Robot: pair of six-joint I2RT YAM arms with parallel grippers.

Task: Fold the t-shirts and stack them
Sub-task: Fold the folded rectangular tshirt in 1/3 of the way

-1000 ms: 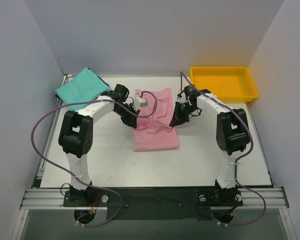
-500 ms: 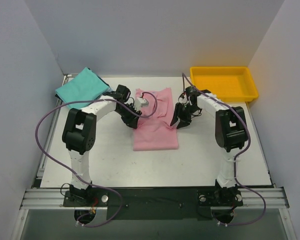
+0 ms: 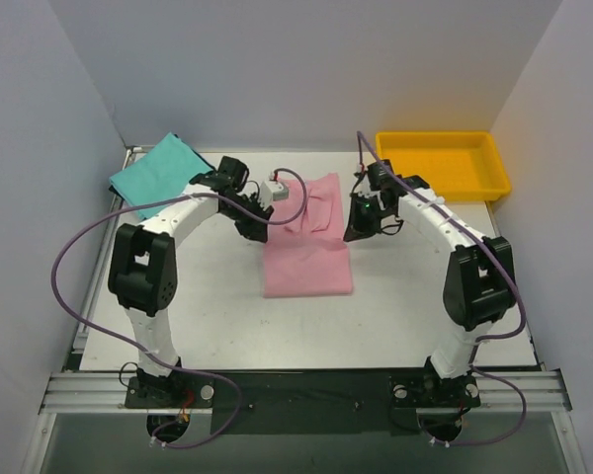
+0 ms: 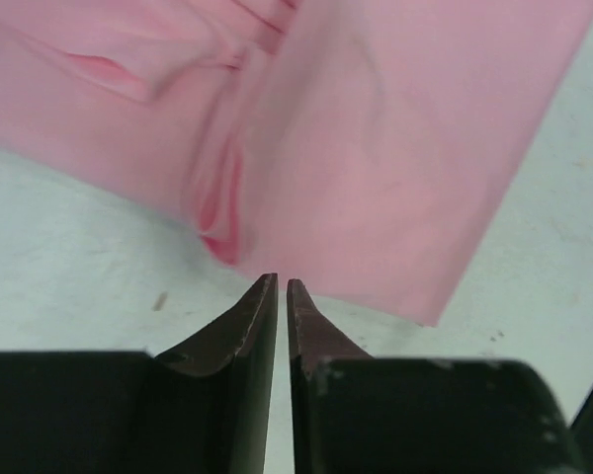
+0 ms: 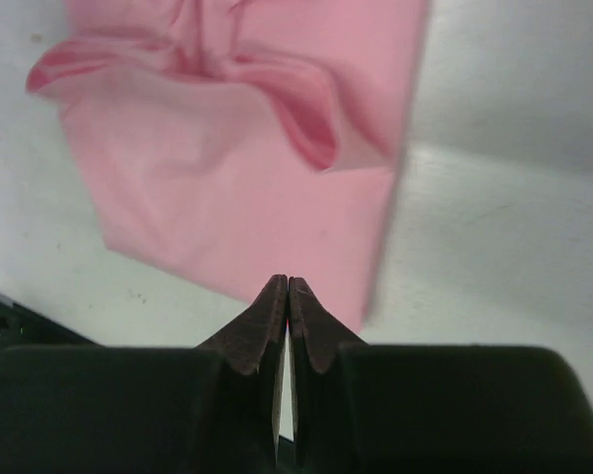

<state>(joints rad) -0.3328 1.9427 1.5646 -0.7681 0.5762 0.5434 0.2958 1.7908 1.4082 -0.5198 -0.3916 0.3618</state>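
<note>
Pink t-shirt (image 3: 311, 242) lies on the worktop (image 3: 405, 296) between the two arms. Its near half is flat and smooth, and its far half is rumpled with raised folds. It is the reference for every place below.

Left gripper (image 3: 264, 231) is just off the pink t-shirt's left edge. In the left wrist view the gripper (image 4: 282, 286) has its fingers a thin slit apart with nothing between them. The tips sit over bare worktop close to the cloth edge (image 4: 376, 148).

Right gripper (image 3: 354, 233) is just off the pink t-shirt's right edge. In the right wrist view the gripper (image 5: 284, 281) is clenched tip to tip and empty, with the cloth (image 5: 208, 168) ahead of it and not gripped.

Teal t-shirt (image 3: 158, 173) lies well to the left of the pink t-shirt, at the far-left corner, flat.

Yellow tray (image 3: 440, 163) is to the far right of the pink t-shirt.
</note>
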